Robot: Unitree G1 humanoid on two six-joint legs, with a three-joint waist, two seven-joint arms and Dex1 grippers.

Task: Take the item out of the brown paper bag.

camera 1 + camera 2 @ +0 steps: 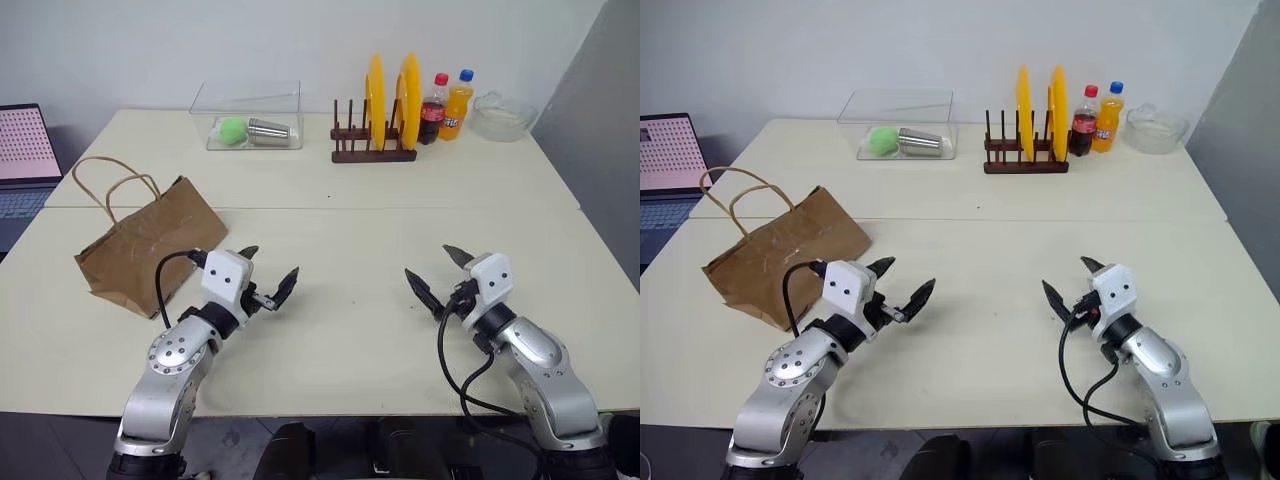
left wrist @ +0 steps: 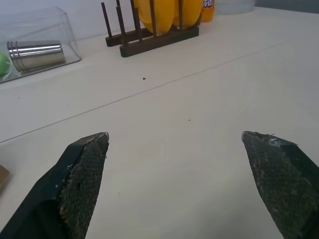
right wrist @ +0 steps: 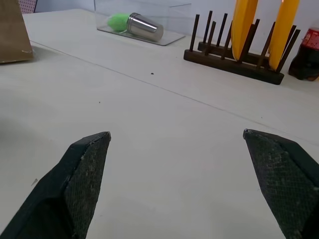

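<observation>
jaws spread, left gripper and right gripper angle inward, seemingly level.

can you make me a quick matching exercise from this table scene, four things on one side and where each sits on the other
Things:
1. brown paper bag
2. green ball
3. yellow plates
4. glass bowl

Places:
A. upright in the wooden rack
B. far right corner of the table, beside the two bottles
C. lying on the table's left side, by the left gripper
D. inside the clear box, next to the steel tumbler

Pairs: 1-C, 2-D, 3-A, 4-B
</observation>
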